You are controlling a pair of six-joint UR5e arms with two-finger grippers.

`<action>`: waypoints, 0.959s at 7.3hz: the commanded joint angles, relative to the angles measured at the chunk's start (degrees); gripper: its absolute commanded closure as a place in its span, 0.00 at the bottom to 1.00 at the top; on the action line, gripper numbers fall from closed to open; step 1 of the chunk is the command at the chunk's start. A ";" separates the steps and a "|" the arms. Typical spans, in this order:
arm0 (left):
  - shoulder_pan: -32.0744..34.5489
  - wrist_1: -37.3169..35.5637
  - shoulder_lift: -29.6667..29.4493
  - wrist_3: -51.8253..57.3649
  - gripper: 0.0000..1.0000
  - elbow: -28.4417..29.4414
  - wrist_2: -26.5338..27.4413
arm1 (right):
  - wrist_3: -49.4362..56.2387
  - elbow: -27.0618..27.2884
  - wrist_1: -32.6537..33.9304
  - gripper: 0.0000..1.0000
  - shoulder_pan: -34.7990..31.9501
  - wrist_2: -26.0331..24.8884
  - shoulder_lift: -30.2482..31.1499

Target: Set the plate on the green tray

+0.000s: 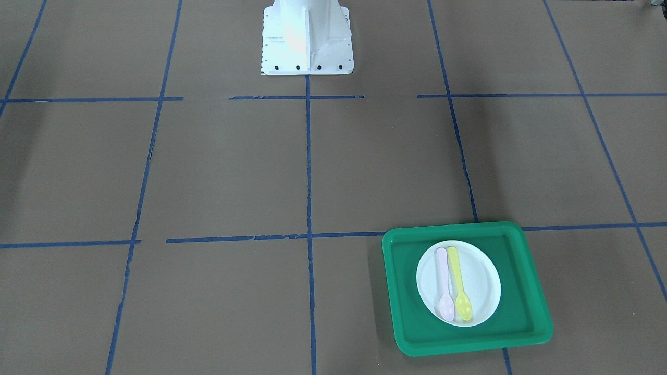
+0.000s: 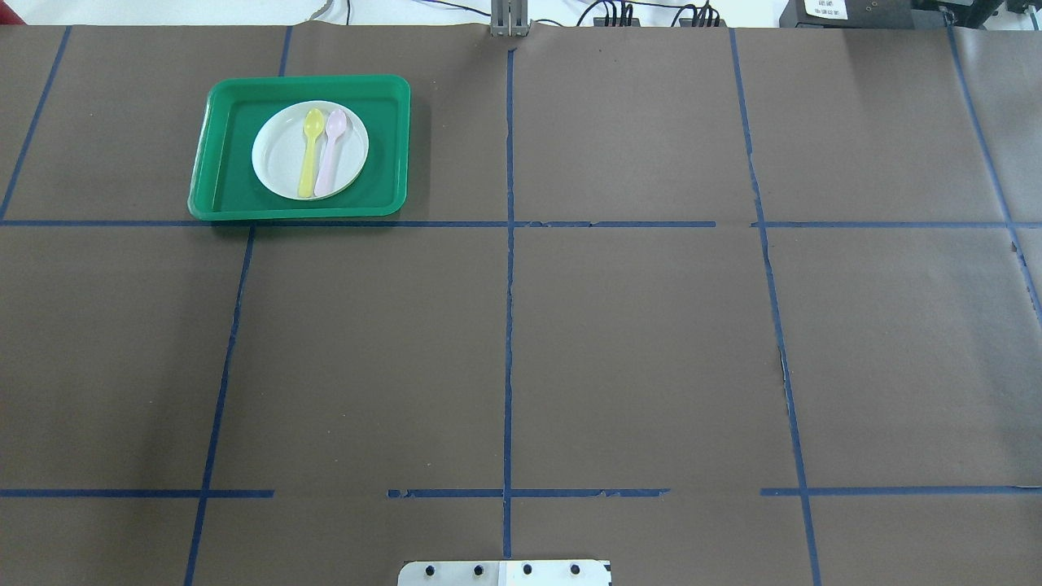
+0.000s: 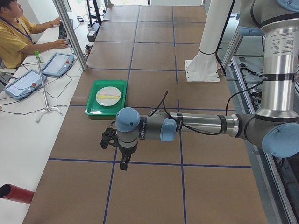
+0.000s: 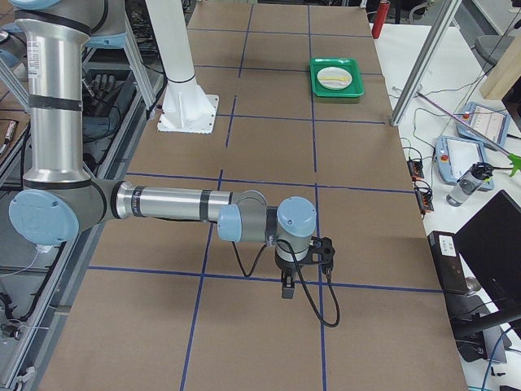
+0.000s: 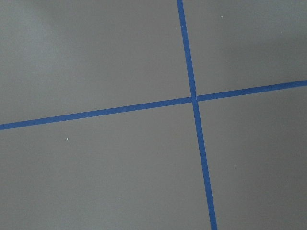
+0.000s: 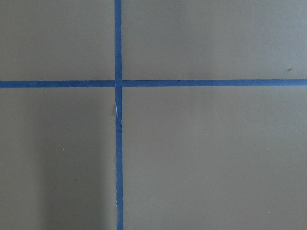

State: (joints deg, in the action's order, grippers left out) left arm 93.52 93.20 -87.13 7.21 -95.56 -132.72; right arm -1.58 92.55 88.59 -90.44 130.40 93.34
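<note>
A white round plate (image 2: 309, 150) lies inside the bright green tray (image 2: 220, 175) at the table's far left in the overhead view. A yellow spoon (image 2: 309, 155) and a pink spoon (image 2: 330, 155) lie side by side on the plate. The front-facing view shows the same plate (image 1: 482, 291) in the tray (image 1: 521, 312). My left gripper (image 3: 124, 163) shows only in the exterior left view, well short of the tray (image 3: 93, 105); I cannot tell if it is open or shut. My right gripper (image 4: 286, 291) shows only in the exterior right view, far from the tray (image 4: 335, 88); its state is unclear too.
Brown paper with blue tape grid lines covers the table. A white post stands at the table's near edge. An operator (image 3: 16, 35) sits beside the table, with tablets (image 3: 58, 63) and a metal post (image 3: 70, 32) near the tray's side.
</note>
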 commanded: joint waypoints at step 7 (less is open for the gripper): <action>0.00 -0.03 0.64 0.00 0.00 -1.21 0.00 | 0.00 0.00 0.00 0.00 0.00 -0.06 0.00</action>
State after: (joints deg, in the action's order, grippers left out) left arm 93.51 93.16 -86.54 7.21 -96.74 -132.74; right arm -1.58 92.55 88.59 -90.44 130.35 93.34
